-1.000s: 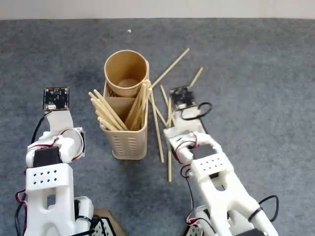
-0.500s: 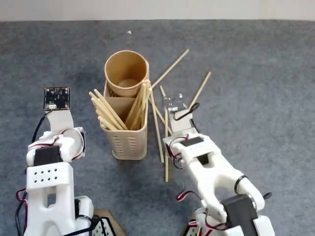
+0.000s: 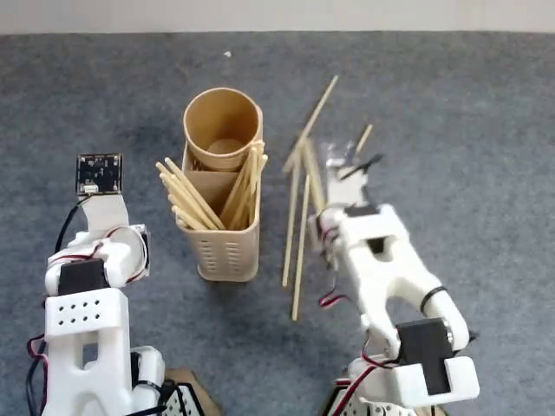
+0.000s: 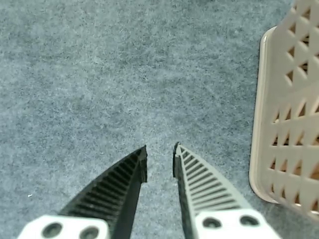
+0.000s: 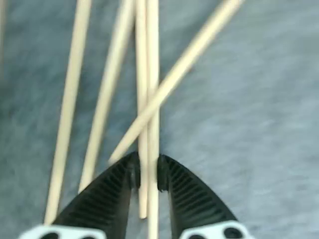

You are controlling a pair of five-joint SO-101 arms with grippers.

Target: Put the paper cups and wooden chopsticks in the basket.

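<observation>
A beige slotted basket (image 3: 227, 247) stands mid-table, holding a brown paper cup (image 3: 223, 130) at its far end and several wooden chopsticks (image 3: 198, 204) leaning in the near part. More loose chopsticks (image 3: 299, 234) lie fanned on the carpet just right of the basket. My right arm (image 3: 373, 251) stretches over them. My right gripper (image 5: 148, 174) is closing on one of two parallel chopsticks (image 5: 148, 99), with another stick crossing above them. My left gripper (image 4: 159, 159) hovers narrowly open over bare carpet, nothing between its fingers, with the basket (image 4: 289, 114) wall off to one side.
Grey carpet covers the table. One loose chopstick (image 3: 314, 117) points toward the far right, and a short one (image 3: 362, 139) lies beyond the right arm. The left arm (image 3: 91, 269) stands left of the basket.
The right arm has swung to the right and turned, and the loose chopsticks have shifted away from the basket with it. The left arm has kept still.
</observation>
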